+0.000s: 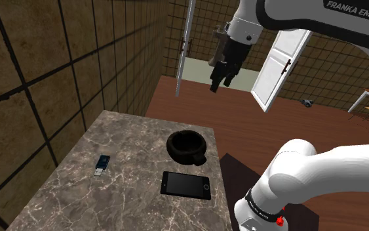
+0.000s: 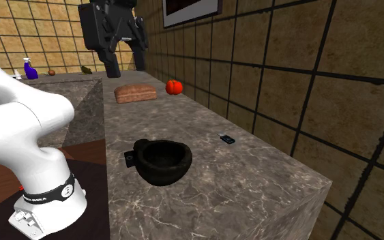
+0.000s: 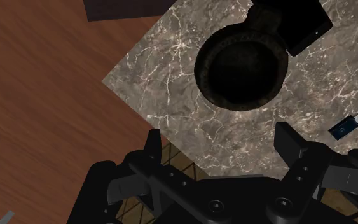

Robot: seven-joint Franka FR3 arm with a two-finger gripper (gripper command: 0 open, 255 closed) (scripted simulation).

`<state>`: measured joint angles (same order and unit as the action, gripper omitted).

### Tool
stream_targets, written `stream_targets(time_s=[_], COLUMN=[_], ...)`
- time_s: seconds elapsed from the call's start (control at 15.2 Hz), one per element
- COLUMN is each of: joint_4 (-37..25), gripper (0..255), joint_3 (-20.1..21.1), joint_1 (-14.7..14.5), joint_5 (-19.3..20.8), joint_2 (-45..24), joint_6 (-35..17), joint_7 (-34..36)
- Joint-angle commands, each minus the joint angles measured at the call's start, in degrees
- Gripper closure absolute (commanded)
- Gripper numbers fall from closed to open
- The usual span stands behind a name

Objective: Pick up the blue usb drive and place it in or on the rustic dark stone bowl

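Shoulder view, working outward from the stand: the flat black rectangular phone [image 1: 186,184] lies nearest on the grey veined marble counter [image 1: 130,141]. The small blue usb drive [image 1: 102,165] rests flat on bare marble at about ten o'clock from the phone and well apart from it. The dark rough stone bowl [image 1: 187,135] sits just beyond the phone at twelve o'clock, empty, with the drive at roughly eight o'clock from it.

Farthest off, the all-black two-finger gripper [image 1: 223,84] hangs high above the counter's far end, the white arm arched over and the hand pointing down. Its fingers stand wide apart, holding nothing.

The likely trouble is the drive itself. It is thin and low, so fingers descending slightly off line could pinch air or skid it across the smooth marble. A long travel from this height, passing beside the bowl, gives room for such drift, and a tilted approach might clip the bowl's rim.
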<state>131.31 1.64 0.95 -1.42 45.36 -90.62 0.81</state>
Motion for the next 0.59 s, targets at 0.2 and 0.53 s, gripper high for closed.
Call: stream_targets(time_s=[0.2, 0.53], joint_4=[2.8, 5.7], gripper=[0, 0], joint_3=[3.9, 10.5], joint_1=[-0.1, -0.4], joint_5=[-2.5, -6.4], joint_2=[-0.5, -3.4], joint_6=[-3.2, -8.9], joint_7=[5.9, 15.7])
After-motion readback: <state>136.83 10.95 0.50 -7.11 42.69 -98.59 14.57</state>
